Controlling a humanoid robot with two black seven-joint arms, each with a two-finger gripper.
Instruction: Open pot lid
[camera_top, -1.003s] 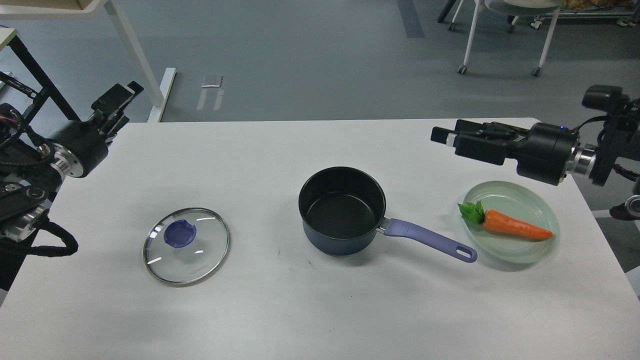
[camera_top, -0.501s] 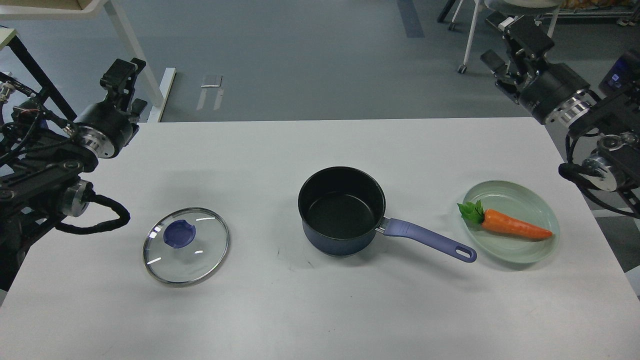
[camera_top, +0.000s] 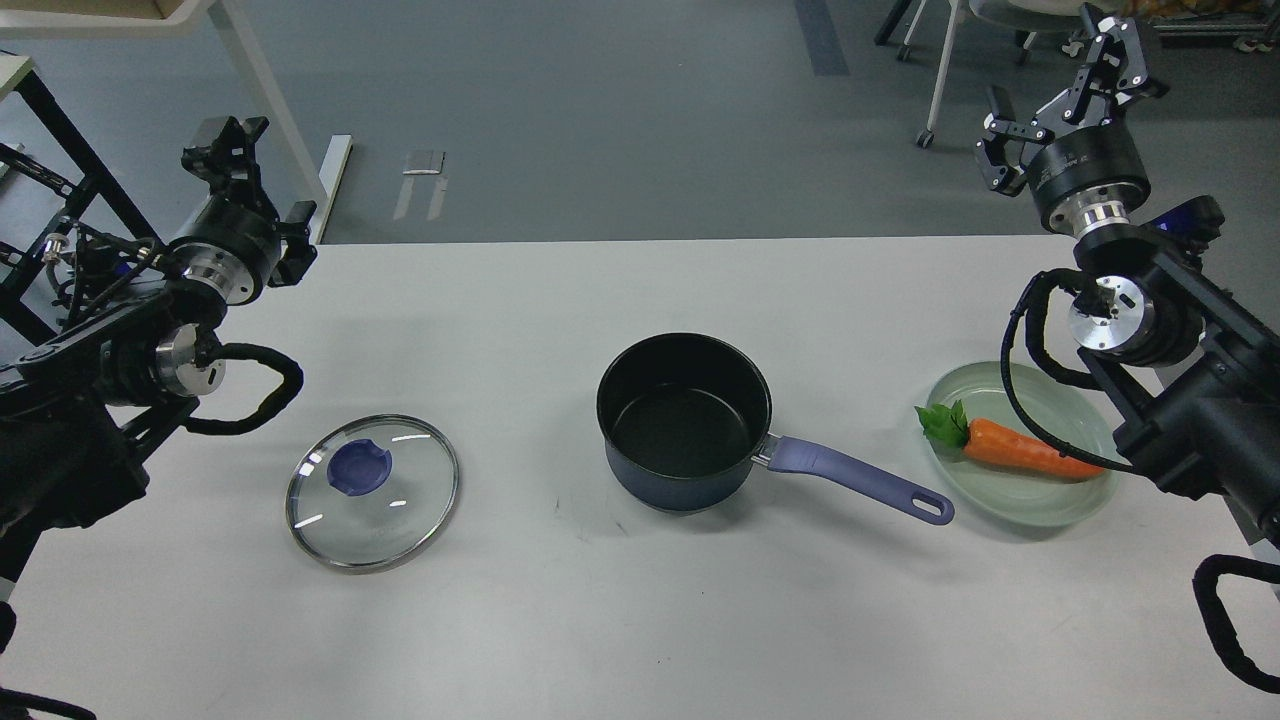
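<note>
Resting near the worktop's (camera_top: 640, 620) left edge, pot lid (camera_top: 372, 492) off pot (camera_top: 685, 420); right end effector (camera_top: 1065, 95) spread empty, left end effector (camera_top: 225, 150) spread empty.

Colours on the white table (camera_top: 600, 620)

Pot (camera_top: 684, 420): dark navy outside, black inside, purple-blue handle. Pot lid (camera_top: 372, 492): clear glass, silver metal rim, purple-blue knob. Plate (camera_top: 1040, 505): pale green glass. Carrot (camera_top: 1030, 452): orange, green leaves. Both arms black with silver joint rings. Floor grey-blue.
</note>
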